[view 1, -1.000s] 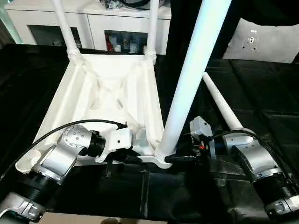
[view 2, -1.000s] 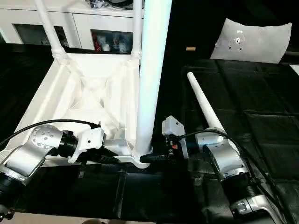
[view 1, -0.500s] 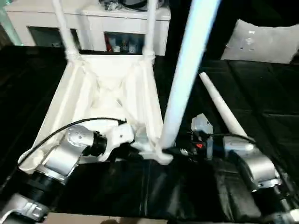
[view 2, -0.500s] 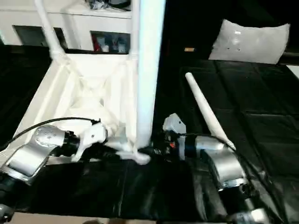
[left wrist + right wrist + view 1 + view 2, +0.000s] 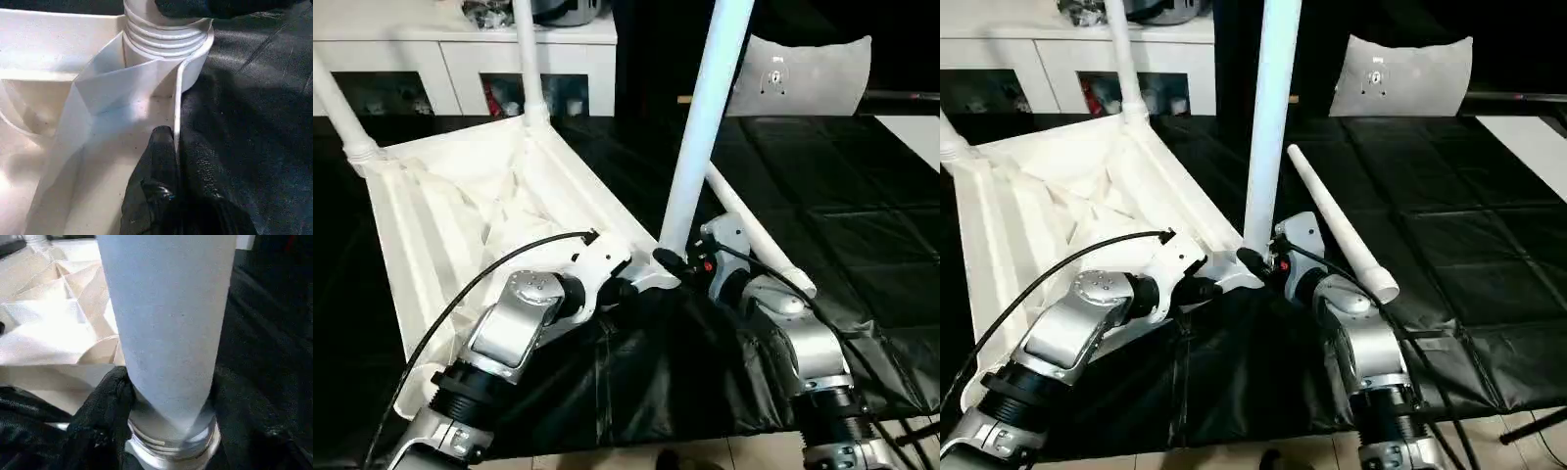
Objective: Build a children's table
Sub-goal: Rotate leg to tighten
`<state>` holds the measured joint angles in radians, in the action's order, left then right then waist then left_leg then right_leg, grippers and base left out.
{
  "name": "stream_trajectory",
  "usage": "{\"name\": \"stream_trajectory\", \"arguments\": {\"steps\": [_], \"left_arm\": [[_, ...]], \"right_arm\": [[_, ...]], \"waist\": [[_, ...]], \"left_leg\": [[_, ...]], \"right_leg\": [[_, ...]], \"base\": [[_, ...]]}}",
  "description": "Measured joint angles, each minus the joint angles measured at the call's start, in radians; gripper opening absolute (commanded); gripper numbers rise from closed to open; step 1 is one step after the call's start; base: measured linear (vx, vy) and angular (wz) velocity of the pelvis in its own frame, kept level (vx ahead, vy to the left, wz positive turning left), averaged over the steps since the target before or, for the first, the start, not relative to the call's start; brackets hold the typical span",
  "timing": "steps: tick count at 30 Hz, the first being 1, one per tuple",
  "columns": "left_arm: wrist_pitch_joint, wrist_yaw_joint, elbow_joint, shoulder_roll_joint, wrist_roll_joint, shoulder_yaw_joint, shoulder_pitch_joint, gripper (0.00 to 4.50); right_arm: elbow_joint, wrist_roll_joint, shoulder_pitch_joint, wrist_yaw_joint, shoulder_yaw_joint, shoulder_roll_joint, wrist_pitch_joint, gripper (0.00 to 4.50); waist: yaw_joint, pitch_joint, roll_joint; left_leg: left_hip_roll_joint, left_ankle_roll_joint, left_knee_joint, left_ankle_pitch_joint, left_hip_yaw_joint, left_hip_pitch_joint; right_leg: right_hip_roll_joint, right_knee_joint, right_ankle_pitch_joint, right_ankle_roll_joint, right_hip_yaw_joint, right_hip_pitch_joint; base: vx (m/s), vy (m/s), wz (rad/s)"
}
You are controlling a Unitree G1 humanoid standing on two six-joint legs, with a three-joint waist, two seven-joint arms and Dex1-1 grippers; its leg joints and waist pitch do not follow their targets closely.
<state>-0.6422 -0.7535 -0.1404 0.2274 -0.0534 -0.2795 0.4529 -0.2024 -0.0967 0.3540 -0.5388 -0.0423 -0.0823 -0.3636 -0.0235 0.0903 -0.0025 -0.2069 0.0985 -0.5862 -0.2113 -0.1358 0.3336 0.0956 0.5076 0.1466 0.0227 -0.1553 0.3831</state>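
The tabletop [image 5: 460,215] lies upside down on the black mat [image 5: 862,245], ribbed underside up, so its corner sockets face upward for the legs. Two legs [image 5: 530,69] already stand in the far corners, and a third leg [image 5: 700,127] rises from the near corner socket [image 5: 166,34], its threaded base seated there. The left hand [image 5: 161,161] has its fingers pressed together on the top's thin edge wall just beside that socket, apparently to pin the top down so it cannot turn or slide. The right hand [image 5: 1255,262] wraps the third leg's base, one finger [image 5: 105,406] curling round it just above the collar; gripping low probably gives the best purchase for twisting the leg home. The fourth leg [image 5: 1337,220] lies loose on the mat just behind the right arm, near to hand for the last empty corner.
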Motion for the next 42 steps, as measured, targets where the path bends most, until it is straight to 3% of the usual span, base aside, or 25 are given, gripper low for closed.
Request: {"name": "stream_trajectory", "arguments": {"steps": [6,9,12,18,23,32,42], "left_arm": [[0.014,-0.042,0.013,0.034,0.011,-0.013,0.002,0.0],[0.025,-0.064,0.035,0.057,0.017,-0.016,-0.005,0.0],[0.058,-0.095,0.044,0.082,0.021,-0.019,-0.01,0.0],[0.152,-0.189,0.046,0.148,0.05,-0.028,-0.023,0.0],[0.247,-0.301,0.046,0.221,0.06,-0.05,-0.031,0.0],[0.36,-0.438,0.041,0.312,0.08,-0.078,-0.041,0.0],[0.435,-0.539,0.035,0.363,0.095,-0.098,-0.041,0.0]], "right_arm": [[0.034,-0.02,-0.024,-0.018,-0.007,-0.002,0.008,3.37],[0.037,-0.025,-0.032,-0.071,-0.01,-0.021,0.037,3.7],[0.044,-0.039,-0.041,-0.134,-0.018,-0.059,0.064,4.04],[0.046,-0.072,-0.041,-0.296,-0.044,-0.166,0.096,4.46],[0.02,-0.071,-0.025,-0.405,-0.083,-0.23,0.131,4.46],[-0.01,-0.106,0.002,-0.647,-0.137,-0.324,0.183,4.46],[-0.046,-0.106,0.027,-0.766,-0.202,-0.353,0.238,3.66]], "waist": [[0.003,0.0,-0.001],[0.009,-0.001,-0.003],[0.024,-0.001,-0.004],[0.061,-0.001,-0.003],[0.087,-0.001,-0.004],[0.095,-0.002,-0.011],[0.11,0.001,-0.021]], "left_leg": [[0.0,0.0,0.002,0.0,-0.004,0.002],[0.001,0.0,0.002,-0.001,-0.008,0.005],[0.002,0.001,0.002,-0.001,-0.013,0.007],[-0.001,-0.004,0.009,0.002,-0.014,0.013],[0.0,-0.003,0.007,0.002,-0.015,0.018],[0.001,-0.003,-0.002,0.002,-0.018,0.018],[0.0,-0.003,-0.002,0.003,-0.021,0.018]], "right_leg": [[0.0,0.012,0.0,0.001,0.007,0.004],[0.0,0.032,-0.001,0.002,0.016,0.017],[-0.004,0.052,-0.014,0.005,0.029,0.028],[-0.009,0.071,-0.005,0.016,0.031,0.048],[-0.007,0.072,-0.005,0.017,0.032,0.053],[-0.005,0.073,-0.006,0.017,0.039,0.051],[-0.005,0.078,-0.005,0.016,0.04,0.051]], "base": [[0.0,0.0,0.0],[0.0,0.0,0.0],[0.012,-0.018,0.01],[0.02,-0.035,0.0],[0.0,0.0,0.0],[0.0,0.0,0.0],[0.0,0.0,0.0]]}}
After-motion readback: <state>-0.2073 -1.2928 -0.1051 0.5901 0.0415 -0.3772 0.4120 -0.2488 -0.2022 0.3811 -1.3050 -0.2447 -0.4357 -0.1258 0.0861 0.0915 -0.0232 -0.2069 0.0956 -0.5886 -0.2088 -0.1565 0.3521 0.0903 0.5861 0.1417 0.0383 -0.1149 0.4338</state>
